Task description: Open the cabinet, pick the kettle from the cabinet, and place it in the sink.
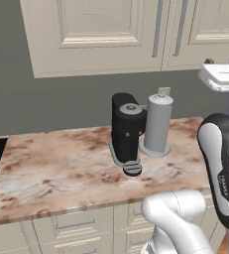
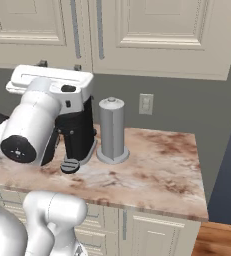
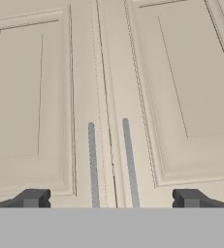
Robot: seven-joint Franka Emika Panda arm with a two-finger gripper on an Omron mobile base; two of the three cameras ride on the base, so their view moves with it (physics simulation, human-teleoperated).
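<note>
Cabinet (image 3: 108,97) doors closed, both silver bar handles (image 3: 91,164) side by side at the centre seam. Gripper (image 3: 111,198) released, fingers wide apart, facing the handles without contact. Kettle unseen.

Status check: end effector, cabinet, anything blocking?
End effector open, facing cream wall cabinet. Doors shut, silver bar handles untouched. Nothing between.

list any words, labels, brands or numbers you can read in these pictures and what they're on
"FRANKA": small pale lettering running along the dark panel of the white robot arm in the left base view; a second, smaller line beside it is too blurred to read.
No other text: the black coffee machine, the grey cylindrical paper towel holder, the cream outlet plate and the cream wall cabinet doors carry no readable marks.
</note>
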